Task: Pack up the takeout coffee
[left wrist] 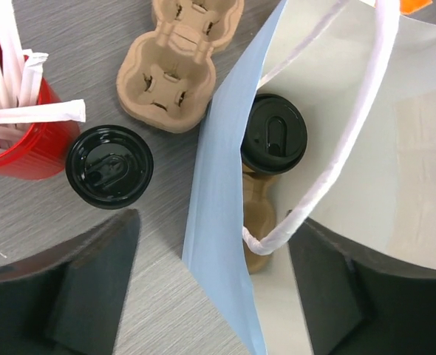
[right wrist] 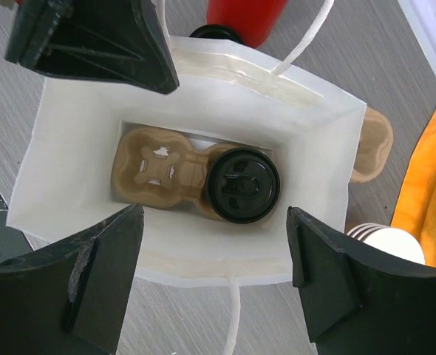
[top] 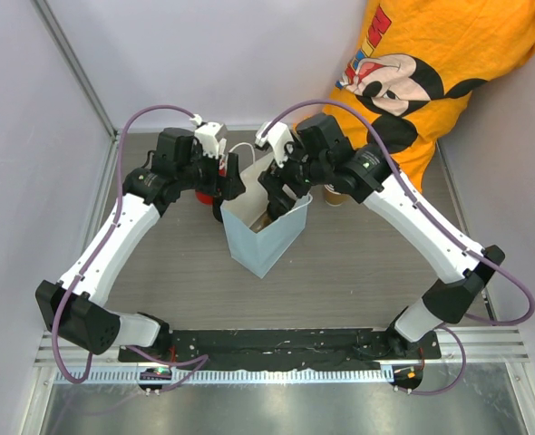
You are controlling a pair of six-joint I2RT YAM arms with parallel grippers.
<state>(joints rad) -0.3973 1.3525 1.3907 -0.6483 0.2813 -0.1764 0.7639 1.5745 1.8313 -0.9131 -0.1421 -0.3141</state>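
A light blue paper bag (top: 263,237), white inside (right wrist: 77,133), stands open mid-table. In it lies a brown pulp carrier tray (right wrist: 155,171) with one takeout coffee (right wrist: 242,185), black lid up, in its right slot; this coffee also shows in the left wrist view (left wrist: 274,134). A second lidded coffee (left wrist: 109,166) stands on the table left of the bag. My left gripper (left wrist: 214,244) is open and straddles the bag's left wall (left wrist: 218,214). My right gripper (right wrist: 214,222) is open and empty above the bag's near rim.
A red cup of white sticks (left wrist: 18,140) and an empty carrier tray (left wrist: 177,66) sit left of and behind the bag. White cups (right wrist: 388,240) stand right of the bag. The bag's white handles (left wrist: 329,170) hang loose. An orange cloth with a cartoon print is at the back right.
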